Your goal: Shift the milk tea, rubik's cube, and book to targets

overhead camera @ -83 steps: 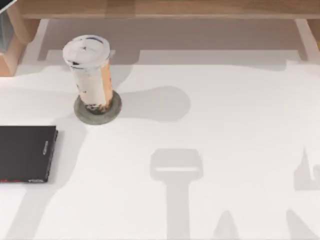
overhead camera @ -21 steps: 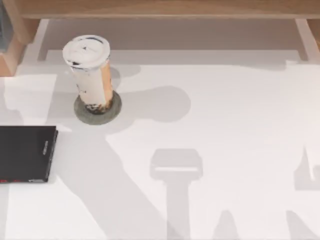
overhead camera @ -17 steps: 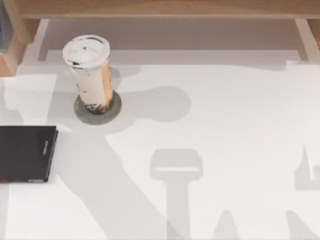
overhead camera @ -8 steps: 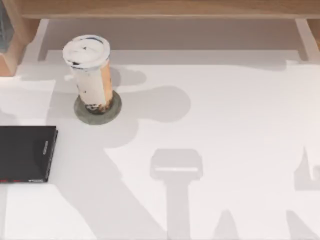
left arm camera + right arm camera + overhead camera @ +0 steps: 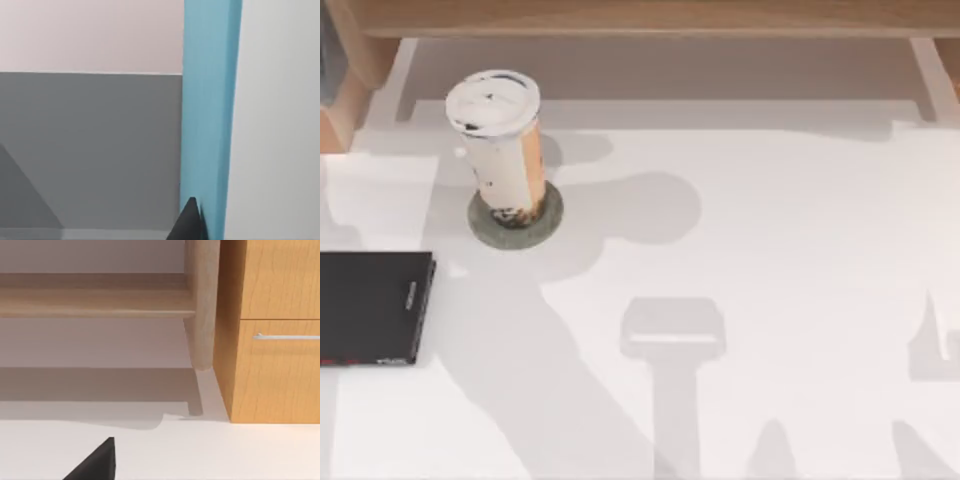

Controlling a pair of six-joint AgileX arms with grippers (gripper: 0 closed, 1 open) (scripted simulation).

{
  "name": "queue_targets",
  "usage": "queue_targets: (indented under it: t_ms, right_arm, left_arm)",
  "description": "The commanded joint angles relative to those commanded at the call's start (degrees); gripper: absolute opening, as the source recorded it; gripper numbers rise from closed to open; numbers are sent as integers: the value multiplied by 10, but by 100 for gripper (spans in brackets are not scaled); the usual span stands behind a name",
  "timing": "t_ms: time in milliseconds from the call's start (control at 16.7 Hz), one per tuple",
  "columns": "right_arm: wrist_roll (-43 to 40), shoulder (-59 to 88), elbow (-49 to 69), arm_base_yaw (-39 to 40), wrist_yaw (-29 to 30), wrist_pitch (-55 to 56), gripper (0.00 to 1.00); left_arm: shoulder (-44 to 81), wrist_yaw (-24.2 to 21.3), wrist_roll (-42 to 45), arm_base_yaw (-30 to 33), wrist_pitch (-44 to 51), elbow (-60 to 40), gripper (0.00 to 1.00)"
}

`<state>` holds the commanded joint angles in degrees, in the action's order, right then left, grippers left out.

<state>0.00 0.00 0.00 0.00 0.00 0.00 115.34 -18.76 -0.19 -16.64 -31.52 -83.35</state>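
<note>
One light-blue book (image 5: 210,110) rises beside the left gripper's dark fingertip (image 5: 190,222); grip cannot be told

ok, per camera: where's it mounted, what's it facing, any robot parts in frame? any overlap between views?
Top: above the table, looking down at the milk tea on the grey-green disc and the black slab; arm shadows.
Left wrist: on the left arm, facing the book; a dark fingertip against it.
Right wrist: on the right arm, facing a wooden cabinet; a dark fingertip.
Shared: top and right wrist both show the white tabletop.
</note>
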Motion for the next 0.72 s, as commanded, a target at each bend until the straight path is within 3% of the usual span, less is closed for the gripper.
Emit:
queue_targets:
  t_ms: [360, 540, 720]
  right_arm:
    - [0, 0, 0, 0, 0, 0, 100]
    - [0, 0, 0, 0, 0, 0, 100]
    - [0, 0, 0, 0, 0, 0, 100]
  left_arm:
    - [-16, 0, 19, -4, -11, 11, 0]
    - [-74, 5, 91, -18, -50, 63, 0]
    - [-169, 14, 216, -39, -108, 123, 0]
